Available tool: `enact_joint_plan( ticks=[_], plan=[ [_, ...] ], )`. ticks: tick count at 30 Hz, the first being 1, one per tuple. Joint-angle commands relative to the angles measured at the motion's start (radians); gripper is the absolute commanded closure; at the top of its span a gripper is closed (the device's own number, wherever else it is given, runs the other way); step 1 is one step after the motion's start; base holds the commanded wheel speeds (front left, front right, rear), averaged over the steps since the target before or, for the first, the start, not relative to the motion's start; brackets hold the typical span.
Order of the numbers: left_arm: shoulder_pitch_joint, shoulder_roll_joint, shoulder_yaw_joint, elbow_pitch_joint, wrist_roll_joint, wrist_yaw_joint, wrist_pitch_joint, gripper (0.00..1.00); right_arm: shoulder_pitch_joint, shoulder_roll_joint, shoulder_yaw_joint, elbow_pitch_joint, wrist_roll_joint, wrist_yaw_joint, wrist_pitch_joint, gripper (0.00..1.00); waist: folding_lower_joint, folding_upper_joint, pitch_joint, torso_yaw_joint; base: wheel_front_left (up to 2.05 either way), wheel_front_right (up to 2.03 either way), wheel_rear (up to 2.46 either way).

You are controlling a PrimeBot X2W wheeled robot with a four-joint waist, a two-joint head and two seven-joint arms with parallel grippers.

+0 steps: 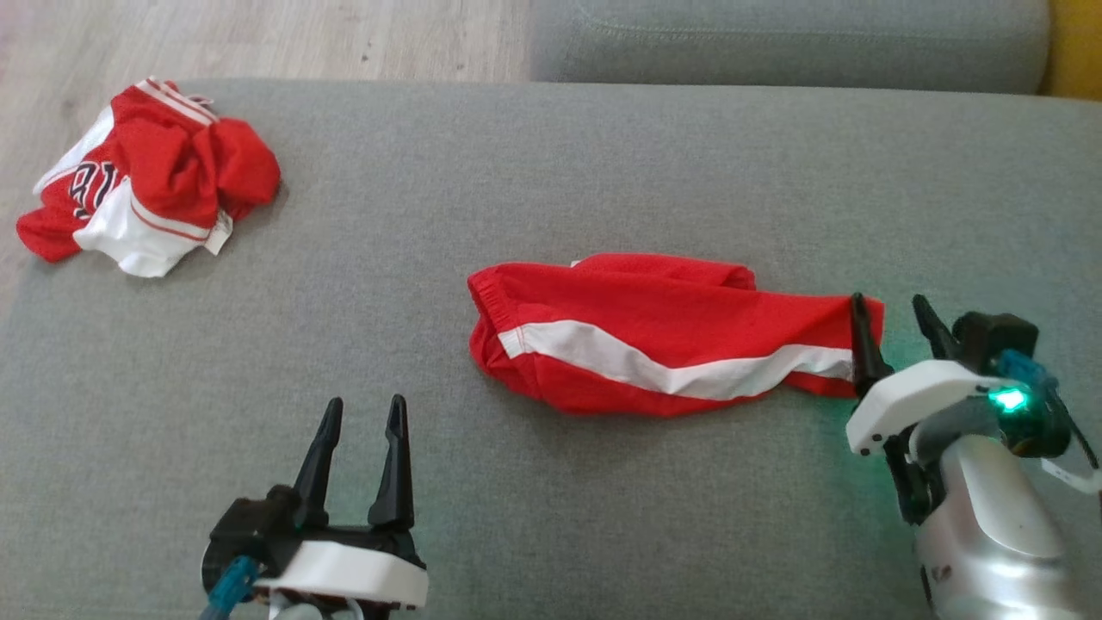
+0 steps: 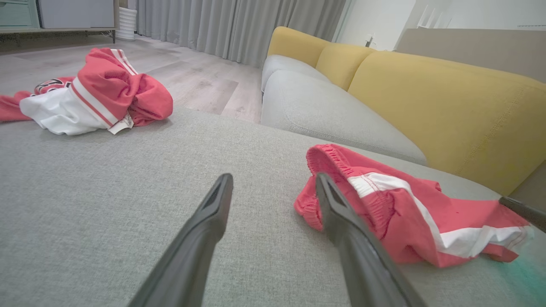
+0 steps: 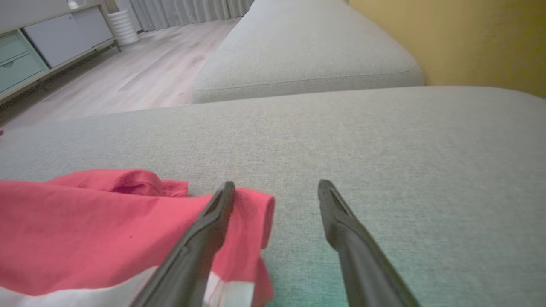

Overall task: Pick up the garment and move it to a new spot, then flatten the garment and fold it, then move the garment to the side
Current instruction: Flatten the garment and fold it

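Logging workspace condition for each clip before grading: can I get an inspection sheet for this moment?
Surface: grey cushion, flat.
Job's things: red shorts lie loosely bunched right of centre, white stripe showing.
Clutter: crumpled red-and-white jersey at the far left corner.
Grippers: left gripper open, apart from the shorts; right gripper open at the shorts' right end, one finger over the cloth, nothing held.
Cables: blue cable at the left wrist.
Surroundings: wooden floor, yellow sofa back, grey curtains.
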Motion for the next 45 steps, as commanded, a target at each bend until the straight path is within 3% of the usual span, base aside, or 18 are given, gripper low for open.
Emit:
enact_joint_plan(
  ticks=[1,11,27,45],
  plan=[
    [-0.024,0.007,0.034,-0.026,-0.003,0.002,-0.009,0.0,-0.042,0.0,0.015,-0.021,-0.016,0.008,-0.032,0.0,-0.0001,-0.0001,-0.009,-0.006,0.0,0.0,0.0],
    [0.006,0.007,0.024,-0.046,0.0,0.011,-0.007,0.0,0.086,0.013,0.031,-0.136,-0.016,0.008,-0.13,0.0,-0.0001,-0.0001,-0.096,-0.049,0.0,0.0,0.0],
    [0.077,0.022,0.017,-0.049,-0.016,0.032,0.006,0.0,0.39,0.014,0.125,-0.475,0.059,0.008,-0.106,0.0,-0.0001,-0.0001,-0.169,-0.068,0.0,0.0,0.0],
    [0.071,0.028,0.012,-0.042,-0.024,0.043,0.008,0.0,0.431,0.014,0.143,-0.514,0.066,0.008,-0.08,0.0,-0.0001,-0.0001,-0.173,-0.055,0.0,0.0,0.0]
  ],
)
